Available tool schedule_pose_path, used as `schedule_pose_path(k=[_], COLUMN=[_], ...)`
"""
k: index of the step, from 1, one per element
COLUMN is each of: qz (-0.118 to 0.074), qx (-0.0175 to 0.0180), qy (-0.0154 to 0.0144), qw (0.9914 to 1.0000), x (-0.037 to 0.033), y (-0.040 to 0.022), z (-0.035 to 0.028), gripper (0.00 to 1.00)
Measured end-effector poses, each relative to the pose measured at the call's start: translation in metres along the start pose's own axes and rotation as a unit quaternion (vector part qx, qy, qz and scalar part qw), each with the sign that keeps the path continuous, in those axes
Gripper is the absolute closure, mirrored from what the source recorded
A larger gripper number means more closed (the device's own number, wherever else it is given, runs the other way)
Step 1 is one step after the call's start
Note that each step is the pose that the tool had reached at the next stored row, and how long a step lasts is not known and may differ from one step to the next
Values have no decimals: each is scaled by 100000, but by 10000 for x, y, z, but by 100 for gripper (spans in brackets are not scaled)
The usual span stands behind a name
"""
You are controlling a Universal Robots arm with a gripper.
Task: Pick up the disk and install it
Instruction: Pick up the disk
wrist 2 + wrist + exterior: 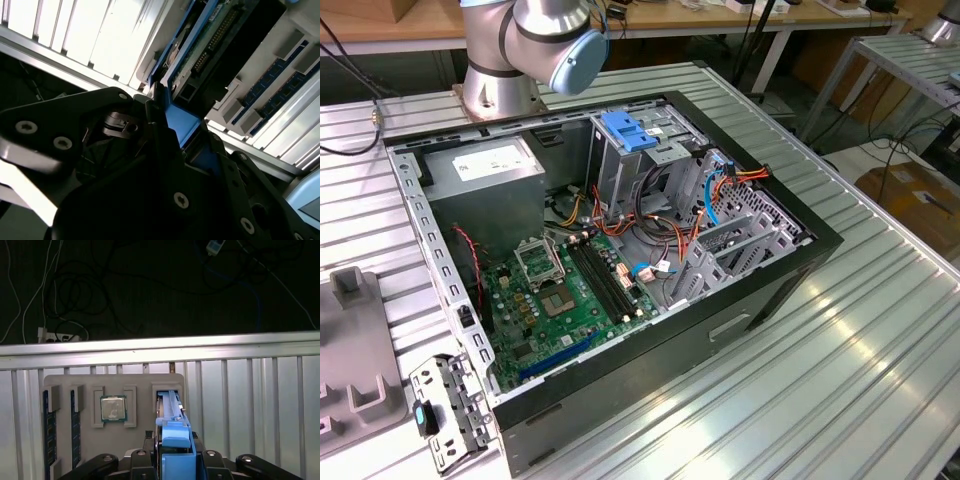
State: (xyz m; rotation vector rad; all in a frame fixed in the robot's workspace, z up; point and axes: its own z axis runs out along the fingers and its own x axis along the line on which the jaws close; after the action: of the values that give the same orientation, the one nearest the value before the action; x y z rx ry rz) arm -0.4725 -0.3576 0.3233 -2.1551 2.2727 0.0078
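One arm [535, 30] shows in the exterior view. Its base stands on the ribbed metal surface [840, 380] behind the open computer case [800, 270], and its upper links run out of the picture at the top. Inside the case lie one green motherboard [560, 300], one grey power supply box [485, 170] and one metal drive cage [630, 170] topped by a blue tab [630, 130]. At the exterior view's left edge sits part of one grey tray [350, 380], with one small metal bracket [445, 410] just beside it.

In the first wrist view the tray [145, 385] rests on the surface [240, 405] and carries four parts. There are two memory modules [47, 430] [75, 430] on edge in neighbouring slots. One processor chip [113, 408] lies flat in a recess. The one disk [170, 410] stands on edge in its own slot beside the chip.

The end effector [176, 450] sits over the disk's near end, in line with the slot. Its two dark fingers [150, 440] are drawn in against either side of the disk's blue rail, pinching it while the disk sits in the tray.

The second wrist view looks along the end effector [182, 127] from close by. The blue rail is wedged between the fingers [155, 115], and the disk [215, 35] shows its green circuit board and a connector.
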Motion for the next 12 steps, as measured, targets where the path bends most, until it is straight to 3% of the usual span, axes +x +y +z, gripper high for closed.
schedule_pose_path(k=[9,12], qz=[-4,2], qx=[-3,3], qy=[2,0], qw=[100000,100000], x=[-1,-2], y=[0,-1], z=[-140,-223], gripper=[63,63])
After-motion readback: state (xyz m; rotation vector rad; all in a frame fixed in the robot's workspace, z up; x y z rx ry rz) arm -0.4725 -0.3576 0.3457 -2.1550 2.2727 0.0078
